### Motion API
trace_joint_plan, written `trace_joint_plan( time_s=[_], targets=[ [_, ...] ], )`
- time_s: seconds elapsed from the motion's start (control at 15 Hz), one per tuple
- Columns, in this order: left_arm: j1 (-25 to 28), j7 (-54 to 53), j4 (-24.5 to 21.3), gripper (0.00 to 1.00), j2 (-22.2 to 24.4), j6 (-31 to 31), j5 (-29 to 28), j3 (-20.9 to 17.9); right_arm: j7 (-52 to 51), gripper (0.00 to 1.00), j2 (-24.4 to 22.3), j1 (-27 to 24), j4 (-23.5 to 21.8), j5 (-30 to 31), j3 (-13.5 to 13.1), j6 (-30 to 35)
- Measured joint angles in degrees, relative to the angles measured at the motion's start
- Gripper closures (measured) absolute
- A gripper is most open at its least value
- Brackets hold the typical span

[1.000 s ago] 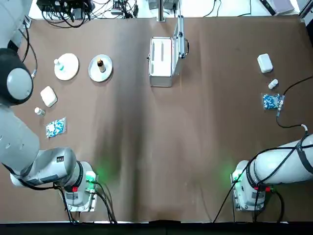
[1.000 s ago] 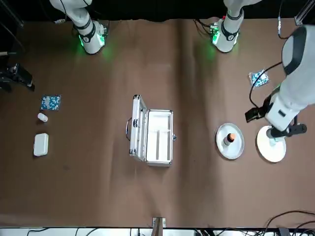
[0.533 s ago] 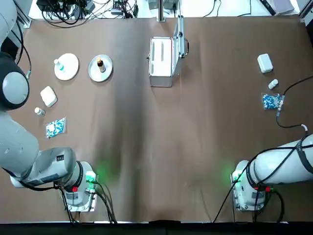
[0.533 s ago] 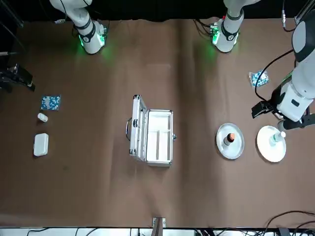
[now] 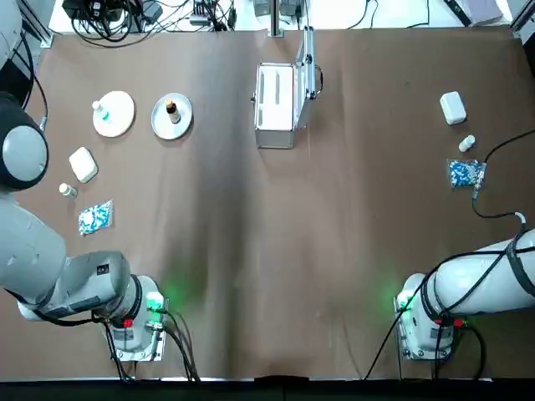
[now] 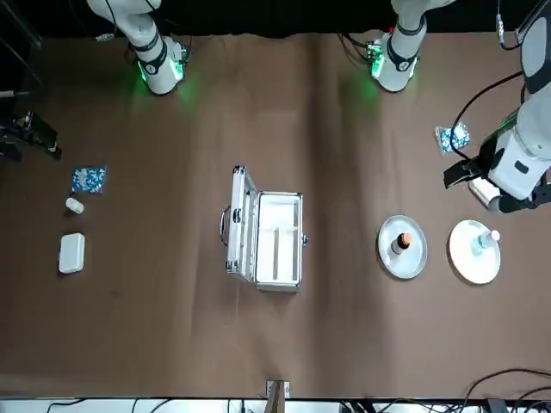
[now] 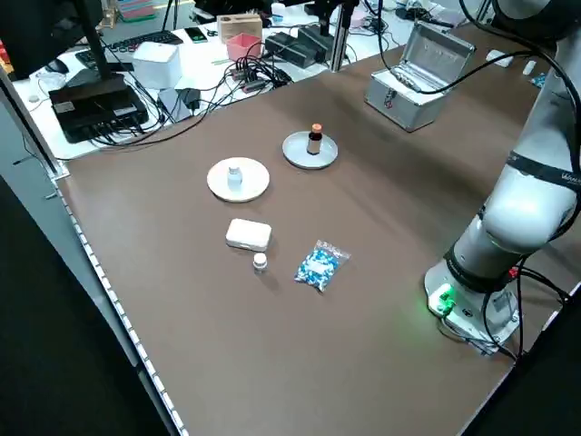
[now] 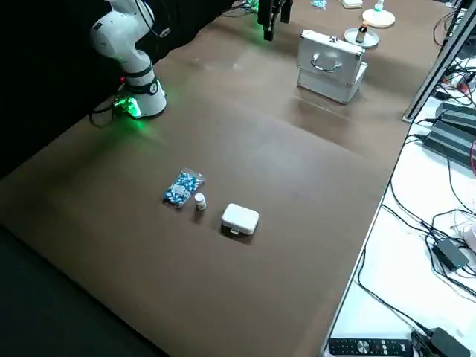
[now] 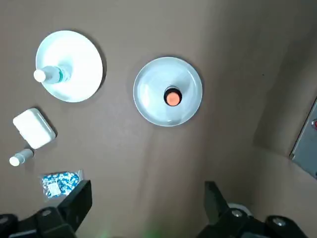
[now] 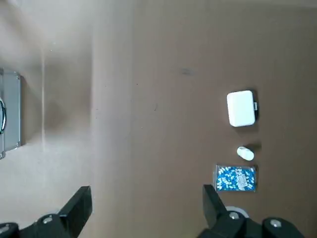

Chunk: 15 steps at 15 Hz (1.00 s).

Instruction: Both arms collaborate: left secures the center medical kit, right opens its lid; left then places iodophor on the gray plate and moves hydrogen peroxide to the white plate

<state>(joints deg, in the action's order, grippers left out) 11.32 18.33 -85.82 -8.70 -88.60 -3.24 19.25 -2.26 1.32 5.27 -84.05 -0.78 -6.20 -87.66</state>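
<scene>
1. Nearest the robot: base of left arm (image 5: 138,322) at near left of worktop (image 5: 334,251); base of right arm (image 5: 426,322) at near right.
2. Left gripper (image 9: 148,184): raised over the left part of the worktop, partly covering the left white box in the front view. Fingers spread wide, nothing between them.
3. Right gripper (image 10: 147,188): raised over the right part; fingers also spread, holding nothing. Arm idle.
4. Blue-and-white packets: left packet (image 5: 95,217) and right packet (image 5: 464,173), lying flat, one per side.
5. Beyond each packet, a small white bottle: left small bottle (image 5: 68,190), right small bottle (image 5: 467,143).
6. Farther out, rounded white boxes: left white box (image 5: 83,164), right white box (image 5: 453,108).
7. Far left: white plate (image 5: 120,117) with hydrogen peroxide (image 5: 100,110) upright on it, off-centre. Just beside it, apart, gray plate (image 5: 160,124) with iodophor (image 5: 172,109) upright near its middle.
8. Far centre: medical kit (image 6: 280,241), lid (image 6: 242,224) open toward the robot's right, handle on the lid. Neither gripper touches it.
9. Past the worktop's far edge: cables (image 5: 117,21).
</scene>
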Motion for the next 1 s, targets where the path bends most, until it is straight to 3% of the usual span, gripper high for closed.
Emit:
trace_joint_plan(
  time_s=[0.4, 0.73, 1.0],
  targets=[
    [-1.6, -0.4, 0.9, 0.0, -0.5, -1.0, -0.2, -0.5, 0.0, 0.01, 0.0, 0.2, -0.1, 0.0, 0.0, 0.0],
    [-11.5, -3.2, 1.3, 0.0, -0.3, -3.6, -0.2, -10.6, 0.0, 0.01, 0.0, 0.2, -0.1, 0.0, 0.0, 0.0],
    [-12.0, -7.4, -0.8, 0.0, 2.6, -5.6, -0.2, -11.8, 0.0, 0.01, 0.0, 0.3, -0.1, 0.0, 0.0, -0.2]
  ],
)
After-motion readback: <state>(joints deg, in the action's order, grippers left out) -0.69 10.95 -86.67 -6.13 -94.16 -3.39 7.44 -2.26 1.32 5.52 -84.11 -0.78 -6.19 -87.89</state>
